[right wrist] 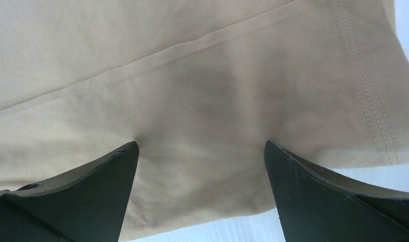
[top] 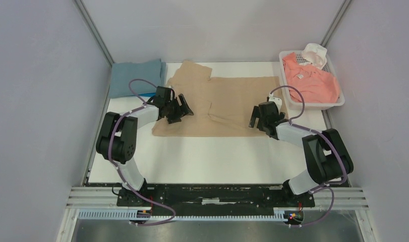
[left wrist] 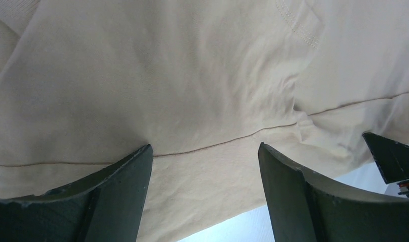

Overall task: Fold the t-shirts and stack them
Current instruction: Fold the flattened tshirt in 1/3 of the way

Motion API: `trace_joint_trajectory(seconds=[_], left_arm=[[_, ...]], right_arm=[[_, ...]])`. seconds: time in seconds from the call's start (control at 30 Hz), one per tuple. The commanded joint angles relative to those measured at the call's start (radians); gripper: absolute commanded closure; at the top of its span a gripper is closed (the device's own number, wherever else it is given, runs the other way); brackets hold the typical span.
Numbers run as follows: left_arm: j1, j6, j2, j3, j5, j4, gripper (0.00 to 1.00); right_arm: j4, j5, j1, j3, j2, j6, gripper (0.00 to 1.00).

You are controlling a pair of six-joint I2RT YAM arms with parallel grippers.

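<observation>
Spread wide, gripping nothing, my left tool and right tool are hovering over the partly folded tan t-shirt on the counter; a grey-blue t-shirt is lying folded far-left, a salmon-pink t-shirt waiting in its basket.

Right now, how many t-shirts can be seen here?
At least 4: a tan cloth t-shirt spread mid-table, a folded grey-blue t-shirt at the far left, a salmon-pink and a cream-white t-shirt in the white perforated plastic basket. Others may be hidden underneath.
</observation>
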Motion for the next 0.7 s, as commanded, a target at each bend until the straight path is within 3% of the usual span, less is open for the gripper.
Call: trace_joint_trajectory(seconds=[0.0, 0.33, 0.47, 0.67], left_arm=[[-0.003, -0.063, -0.007, -0.113, 0.012, -0.015, 0.16], [-0.12, -0.145, -0.342, -0.4, -0.172, -0.163, 0.15], [-0.221, -0.222, -0.509, -0.538, -0.195, -0.191, 0.15], [-0.262, -0.29, -0.746, -0.648, -0.252, -0.26, 0.14]], right_arm=[[-0.001, -0.049, -0.013, -0.101, -0.028, 0.058, 0.02], [-0.116, -0.167, 0.034, -0.389, -0.389, 0.136, 0.02], [-0.255, -0.186, 0.105, -0.483, -0.579, 0.22, 0.02], [-0.508, -0.157, 0.176, -0.536, -0.848, 0.341, 0.02]])
